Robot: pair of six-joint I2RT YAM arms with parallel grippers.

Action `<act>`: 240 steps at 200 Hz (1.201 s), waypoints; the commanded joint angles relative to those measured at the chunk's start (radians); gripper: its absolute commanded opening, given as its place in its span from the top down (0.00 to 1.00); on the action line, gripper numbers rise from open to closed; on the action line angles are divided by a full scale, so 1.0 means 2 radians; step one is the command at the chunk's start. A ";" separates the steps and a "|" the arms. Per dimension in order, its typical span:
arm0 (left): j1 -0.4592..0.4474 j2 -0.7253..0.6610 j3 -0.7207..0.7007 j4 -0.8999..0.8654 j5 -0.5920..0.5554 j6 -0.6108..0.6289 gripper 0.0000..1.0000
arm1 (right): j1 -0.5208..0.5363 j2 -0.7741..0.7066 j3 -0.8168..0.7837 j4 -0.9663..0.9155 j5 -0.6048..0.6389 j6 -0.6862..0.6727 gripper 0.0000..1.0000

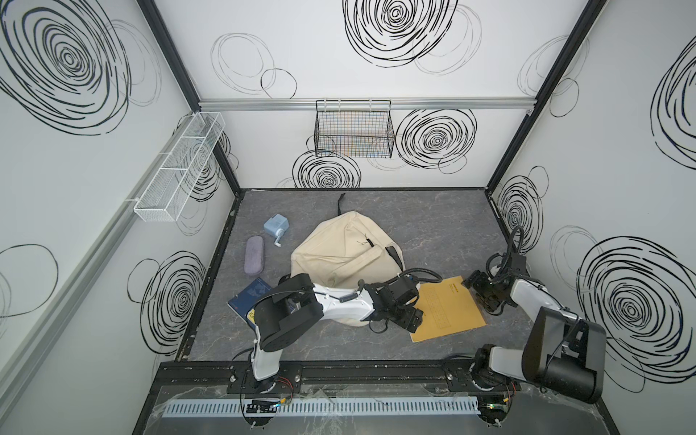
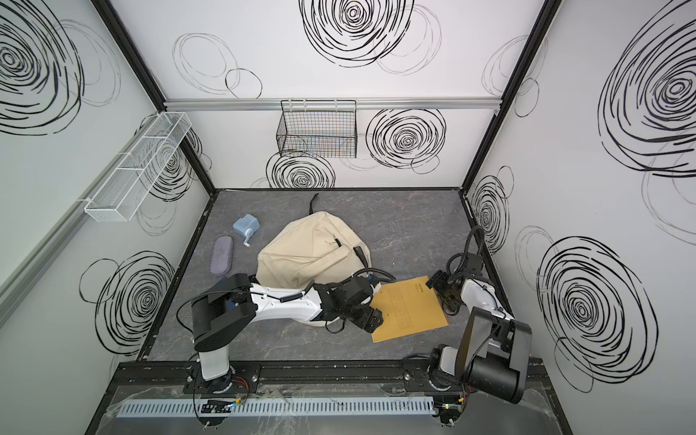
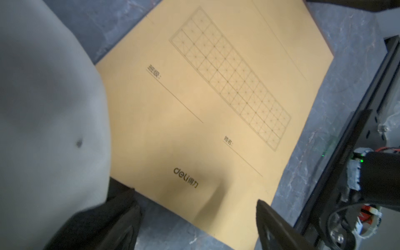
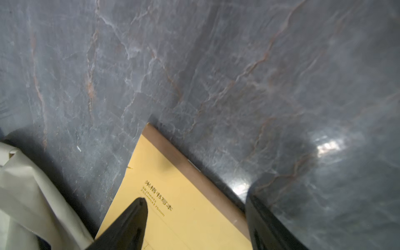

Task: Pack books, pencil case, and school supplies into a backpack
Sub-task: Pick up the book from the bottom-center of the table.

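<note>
Kraft-cover book [image 1: 448,310] flat on the table [image 1: 339,346], just beside the backpack [image 1: 339,244], lying between both hands. Left hand [image 1: 414,321] wide, jaws straddling the book's edge nearest the bag. Right hand [image 1: 479,293] also wide, one finger over the cover, the other past the bound edge. Neither grips it. Judged thin, light, smooth-faced, likely to droop away from the spine and hard to get under while flat. Best hold: the bound edge, its stiffest part. Navy book [image 1: 250,297], pencil case [image 1: 254,255] and sharpener [image 1: 276,226] lie unpacked on the bag's other side.
</note>
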 commanded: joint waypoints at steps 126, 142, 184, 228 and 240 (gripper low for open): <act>0.031 0.017 0.008 -0.011 -0.037 0.018 0.14 | 0.028 -0.064 -0.083 -0.105 -0.236 -0.056 0.47; 0.032 0.017 0.006 -0.010 -0.038 0.018 0.14 | 0.031 -0.082 -0.097 -0.103 -0.261 -0.060 0.48; 0.030 0.020 0.006 -0.008 -0.040 0.015 0.14 | 0.032 -0.108 -0.126 -0.078 -0.335 -0.040 0.52; 0.025 0.031 0.006 -0.003 -0.038 0.010 0.15 | 0.039 -0.112 -0.120 -0.077 -0.360 -0.049 0.64; 0.023 0.032 0.006 -0.002 -0.037 0.010 0.14 | 0.040 -0.113 -0.118 -0.077 -0.356 -0.050 0.64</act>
